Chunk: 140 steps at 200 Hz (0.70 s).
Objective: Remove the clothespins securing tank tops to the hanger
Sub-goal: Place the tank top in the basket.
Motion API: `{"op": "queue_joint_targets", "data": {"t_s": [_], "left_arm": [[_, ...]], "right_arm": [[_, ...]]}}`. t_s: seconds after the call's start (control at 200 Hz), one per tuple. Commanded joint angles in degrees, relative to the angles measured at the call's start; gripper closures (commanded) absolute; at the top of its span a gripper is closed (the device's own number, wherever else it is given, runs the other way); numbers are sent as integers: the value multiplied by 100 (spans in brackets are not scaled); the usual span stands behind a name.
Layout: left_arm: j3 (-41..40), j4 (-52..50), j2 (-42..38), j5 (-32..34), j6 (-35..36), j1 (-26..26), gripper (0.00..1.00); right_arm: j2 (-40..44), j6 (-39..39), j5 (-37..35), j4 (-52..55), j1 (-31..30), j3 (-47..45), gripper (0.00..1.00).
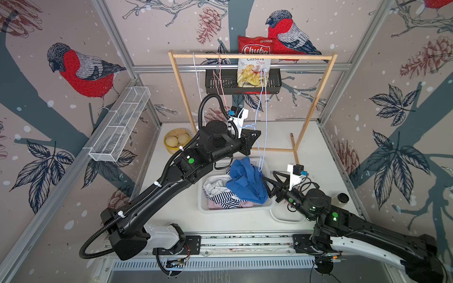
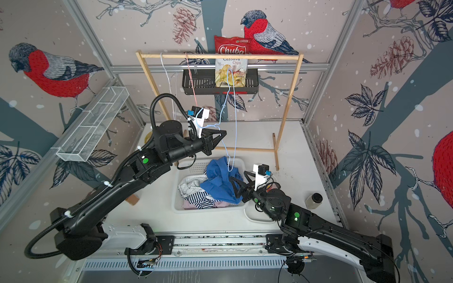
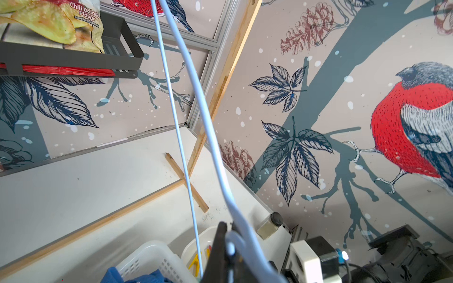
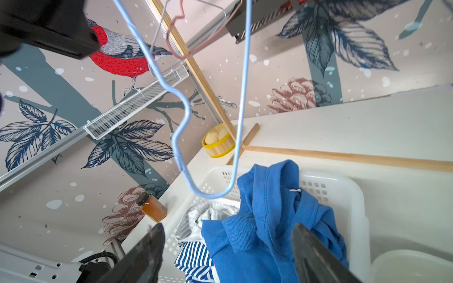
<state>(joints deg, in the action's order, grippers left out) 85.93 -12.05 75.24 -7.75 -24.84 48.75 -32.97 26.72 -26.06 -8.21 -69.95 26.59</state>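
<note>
Your left gripper [image 1: 255, 134] is clamped on the pale blue hanger [image 4: 242, 98]; your right gripper [image 4: 228, 235] stands open just right of the blue top [image 4: 269, 208] in the basket [image 4: 343, 191].

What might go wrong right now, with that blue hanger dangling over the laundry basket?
1. The left claw grips the pale blue hanger, whose low end hangs right by the blue top; moving it might snag the cloth.
2. The blue top is heaped at the white basket's edge, just beside the open right claw, which could drag it out.
</note>
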Motion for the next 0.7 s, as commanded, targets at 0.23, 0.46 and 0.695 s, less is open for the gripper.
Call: {"op": "queue_joint_targets", "data": {"t_s": [0.23, 0.46, 0.695], "left_arm": [[-226, 941, -79, 649, -1153, -10, 100], [-296, 822, -18, 760, -1524, 121, 100], [-279, 679, -16, 961, -1476, 204, 100]], "right_arm": [[-900, -2080, -4359, -508, -2143, 517, 19], [-1582, -3426, -5543, -1588, -2365, 785, 25], [-1511, -3591, -5544, -1340, -2339, 839, 27]]}}
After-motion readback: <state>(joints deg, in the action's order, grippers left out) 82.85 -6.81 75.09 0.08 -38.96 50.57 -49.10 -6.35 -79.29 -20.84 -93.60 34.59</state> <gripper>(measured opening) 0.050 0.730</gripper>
